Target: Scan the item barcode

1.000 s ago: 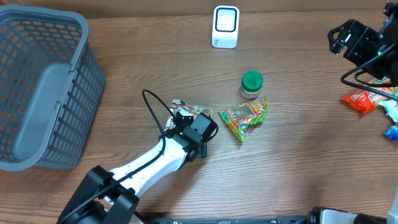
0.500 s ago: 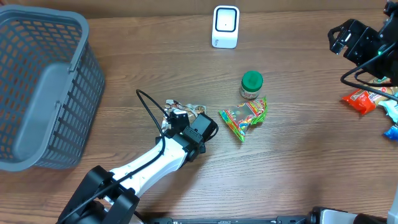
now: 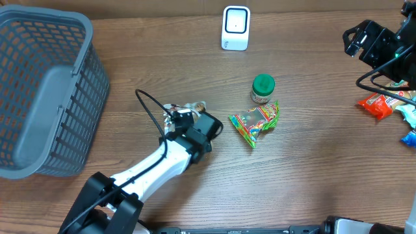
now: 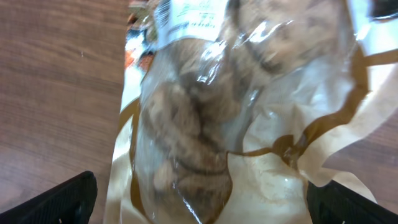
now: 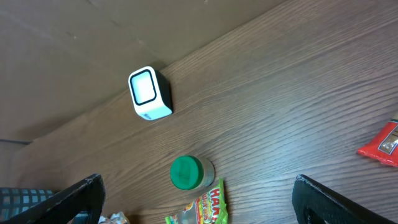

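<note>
- Packaging decided most of it: the snack bag [image 4: 205, 106] was clear, crinkly film with a cream-and-brown printed panel and brownish lumpy pieces loose inside. I judged it light, soft and slippery, with contents likely to crumble under a hard squeeze.
- It lay flat on the table [image 3: 312, 162], left of centre, directly beneath the left gripper [image 4: 205, 200], whose fingers stood spread wide on either side of it, pinching nothing.
- A white printed label showed near the bag's top edge in the left wrist view (whether it carried the barcode was too blurred to tell).
- Best hold, in my judgement: an edge seam or a flat, empty corner of film, not the bulging middle, so nothing got crushed and the label was left uncovered.
- The scanner [image 3: 235, 27] stood well apart at the table's far edge; the bag would probably sag once lifted.
- The right gripper [image 3: 350, 40] hung at the far right, fingers apart, holding nothing.
</note>
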You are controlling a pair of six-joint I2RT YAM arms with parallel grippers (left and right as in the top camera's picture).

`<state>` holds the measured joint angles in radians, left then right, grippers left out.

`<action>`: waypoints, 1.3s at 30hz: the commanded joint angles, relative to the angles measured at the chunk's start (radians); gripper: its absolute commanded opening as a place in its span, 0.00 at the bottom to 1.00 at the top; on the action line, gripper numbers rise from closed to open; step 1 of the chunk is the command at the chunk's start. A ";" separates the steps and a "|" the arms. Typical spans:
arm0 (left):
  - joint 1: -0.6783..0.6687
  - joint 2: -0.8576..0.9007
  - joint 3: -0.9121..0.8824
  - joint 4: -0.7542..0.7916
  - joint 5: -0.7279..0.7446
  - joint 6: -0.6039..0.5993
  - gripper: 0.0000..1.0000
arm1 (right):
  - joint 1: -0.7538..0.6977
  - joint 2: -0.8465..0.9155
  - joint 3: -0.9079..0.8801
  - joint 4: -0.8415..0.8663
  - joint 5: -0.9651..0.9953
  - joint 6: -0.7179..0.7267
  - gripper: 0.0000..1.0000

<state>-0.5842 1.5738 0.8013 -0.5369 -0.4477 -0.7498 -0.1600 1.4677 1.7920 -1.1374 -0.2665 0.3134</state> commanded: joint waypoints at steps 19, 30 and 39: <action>0.087 0.060 0.019 0.087 0.161 0.130 0.96 | 0.004 -0.019 -0.002 0.004 -0.009 -0.008 0.96; 0.087 0.098 0.019 0.123 0.173 0.145 0.78 | 0.004 -0.019 -0.002 0.002 -0.008 -0.008 0.96; 0.087 0.104 0.019 0.131 0.179 0.162 0.58 | 0.004 -0.019 -0.002 0.002 -0.009 -0.008 0.96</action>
<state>-0.5014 1.6524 0.8116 -0.4065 -0.2981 -0.6064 -0.1600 1.4677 1.7920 -1.1385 -0.2665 0.3134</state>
